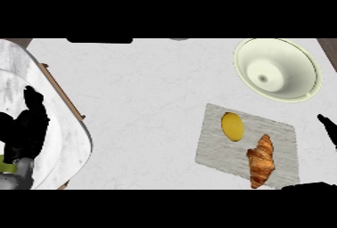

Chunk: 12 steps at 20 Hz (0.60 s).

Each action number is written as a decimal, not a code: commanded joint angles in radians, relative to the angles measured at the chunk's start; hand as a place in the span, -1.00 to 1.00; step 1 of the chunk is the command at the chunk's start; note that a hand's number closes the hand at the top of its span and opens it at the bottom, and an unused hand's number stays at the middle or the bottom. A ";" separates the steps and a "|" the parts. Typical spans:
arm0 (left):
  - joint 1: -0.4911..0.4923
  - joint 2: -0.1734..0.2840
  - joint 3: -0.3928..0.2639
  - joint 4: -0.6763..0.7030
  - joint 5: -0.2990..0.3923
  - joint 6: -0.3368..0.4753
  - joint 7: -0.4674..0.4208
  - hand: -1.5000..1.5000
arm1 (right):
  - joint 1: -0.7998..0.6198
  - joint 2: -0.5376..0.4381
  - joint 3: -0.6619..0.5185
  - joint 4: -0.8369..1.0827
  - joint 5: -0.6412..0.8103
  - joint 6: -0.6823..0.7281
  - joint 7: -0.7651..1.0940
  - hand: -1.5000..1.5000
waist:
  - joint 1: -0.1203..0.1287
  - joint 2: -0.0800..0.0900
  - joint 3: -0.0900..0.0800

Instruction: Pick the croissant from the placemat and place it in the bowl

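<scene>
The golden-brown croissant [261,161] lies lengthwise on the right half of a grey placemat [217,151], next to a yellow oval fruit [232,126]. The cream bowl [299,58] stands behind the mat at the upper right, with nothing in it. My right hand [326,128] is only partly in view at the right edge: one straight finger shows level with the mat, and another black part shows at the bottom right corner. It is open and apart from the croissant. Far left, my left hand [26,127] rests open with its fingers up.
A white marbled rounded slab [66,142] with a wooden edge strip [63,91] fills the left side under my left hand. A dark flat object [99,41] sits at the counter's far edge. Bare pale counter [145,111] lies between the slab and the mat.
</scene>
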 commanded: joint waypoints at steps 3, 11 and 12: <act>-0.025 -0.009 -0.004 -0.021 -0.038 -0.011 -0.057 0.00 | -0.101 -0.015 0.023 0.094 -0.167 0.178 0.177 -1.00 | -0.001 -0.002 -0.002; -0.064 -0.034 0.000 0.018 -0.049 -0.013 -0.055 0.00 | -0.142 -0.026 0.077 0.278 -0.196 0.183 0.150 -1.00 | -0.014 -0.001 -0.001; -0.018 -0.002 0.016 -0.041 -0.035 -0.034 -0.053 0.00 | -0.145 -0.021 0.103 0.232 -0.166 0.174 0.196 -1.00 | -0.007 -0.006 -0.002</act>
